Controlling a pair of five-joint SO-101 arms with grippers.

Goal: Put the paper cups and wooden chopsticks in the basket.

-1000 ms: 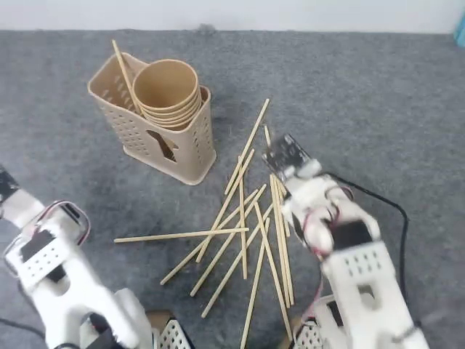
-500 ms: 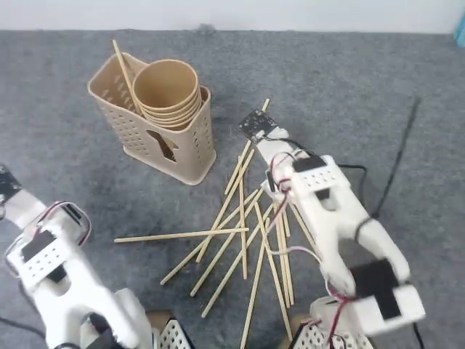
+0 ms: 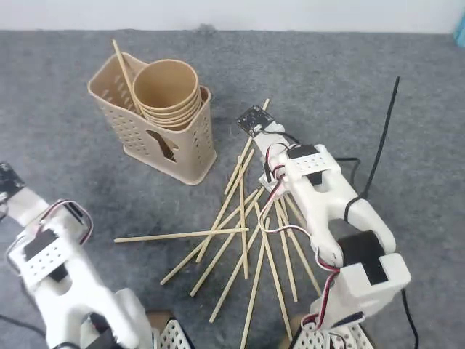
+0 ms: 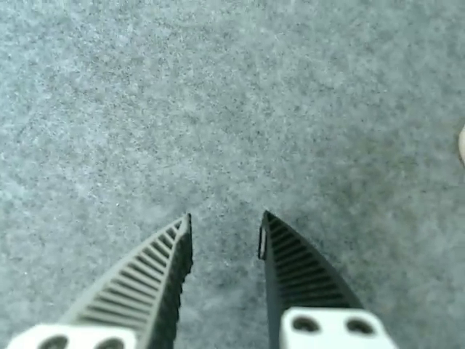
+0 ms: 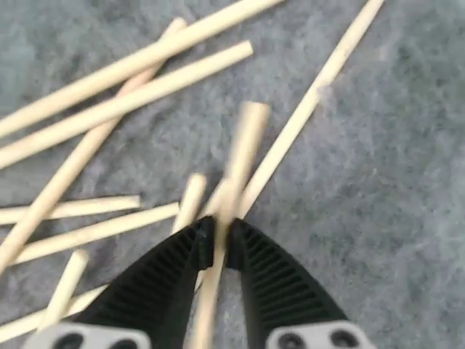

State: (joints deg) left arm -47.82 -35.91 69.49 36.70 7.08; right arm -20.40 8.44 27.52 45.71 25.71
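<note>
A beige perforated basket (image 3: 182,149) stands at the back left with stacked paper cups (image 3: 167,91) and one chopstick (image 3: 123,69) inside it. Several wooden chopsticks (image 3: 236,233) lie scattered on the grey carpet in the middle. The right arm (image 3: 320,196) is stretched over the right side of this pile. In the right wrist view my right gripper (image 5: 219,229) is shut on one chopstick (image 5: 236,156), held just above the others. My left gripper (image 4: 225,222) is open over bare carpet, with its arm (image 3: 43,254) at the near left.
Grey carpet (image 3: 349,87) covers the whole table. A black cable (image 3: 381,134) runs up the right side behind the right arm. Open carpet lies between the basket and the left arm, and at the far right.
The right arm has swung forward and left over the chopstick pile. The chopsticks under it have spread apart. The left arm has stayed in place.
</note>
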